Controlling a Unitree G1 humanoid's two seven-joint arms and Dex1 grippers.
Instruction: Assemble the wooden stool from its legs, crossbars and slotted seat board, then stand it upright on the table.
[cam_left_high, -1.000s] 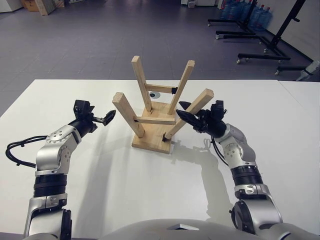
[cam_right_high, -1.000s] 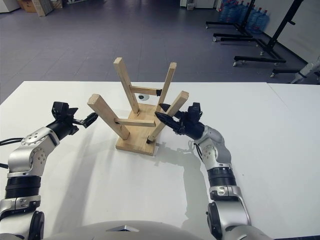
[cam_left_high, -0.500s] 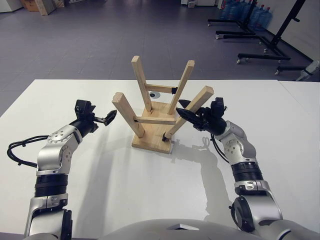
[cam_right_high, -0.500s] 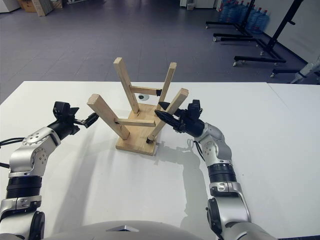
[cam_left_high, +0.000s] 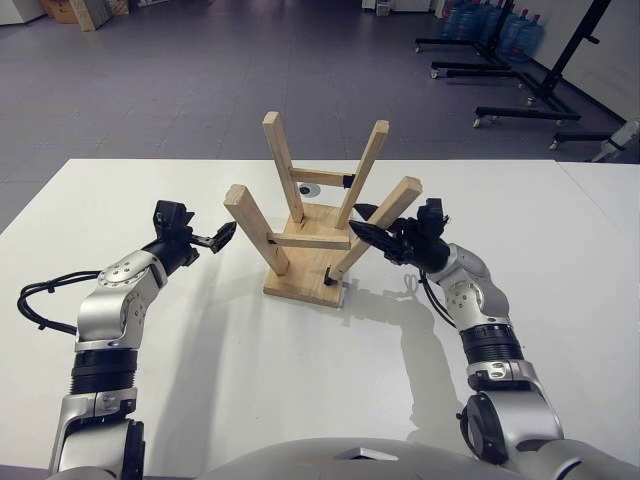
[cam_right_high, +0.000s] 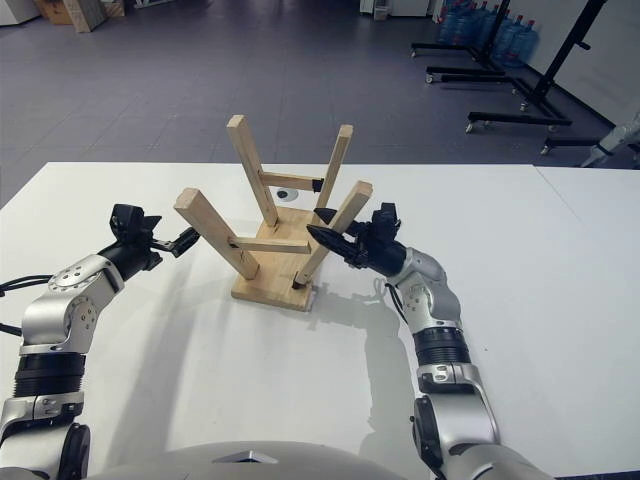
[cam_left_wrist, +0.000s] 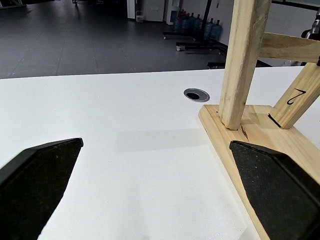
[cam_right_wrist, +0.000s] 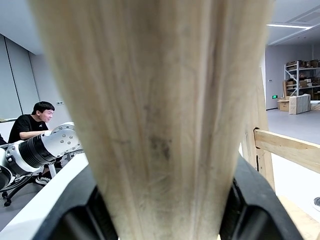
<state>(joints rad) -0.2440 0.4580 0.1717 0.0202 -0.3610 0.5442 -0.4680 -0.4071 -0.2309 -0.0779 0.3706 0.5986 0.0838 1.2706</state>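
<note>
The white table (cam_left_high: 250, 380) carries the wooden stool (cam_left_high: 310, 235), which rests upside down, its slotted seat board (cam_left_high: 300, 285) flat on the tabletop and all four legs pointing up and splaying outward from the board. Two crossbars are above the seat board: the nearer crossbar (cam_left_high: 310, 241) is fixed to the near left leg, its right end not yet seated in the near right leg, and the farther crossbar (cam_left_high: 320, 178) joins the two legs beyond.

My right gripper (cam_left_high: 358, 218) is to the right of the seat board, its fingers closed around the near right leg (cam_left_high: 388, 215) partway up; in the right wrist view the leg sits snug between the dark pads. My left gripper (cam_left_high: 224, 237) hangs to the left of the seat board, fingers (cam_left_wrist: 35, 175) spread wide and holding nothing, just short of the near left leg (cam_left_high: 255, 228) and not touching it. A small round grommet (cam_left_wrist: 196, 94) is set into the tabletop just beyond the seat board.

By my reading, assembly is not yet done and the step in hand is fitting the near right leg to the nearer crossbar. The next move calls for my left gripper to close on the near left leg, then for both arms to press the near legs together onto the nearer crossbar, with both grips firm enough that the splayed legs do not slip or work loose from their slots.
</note>
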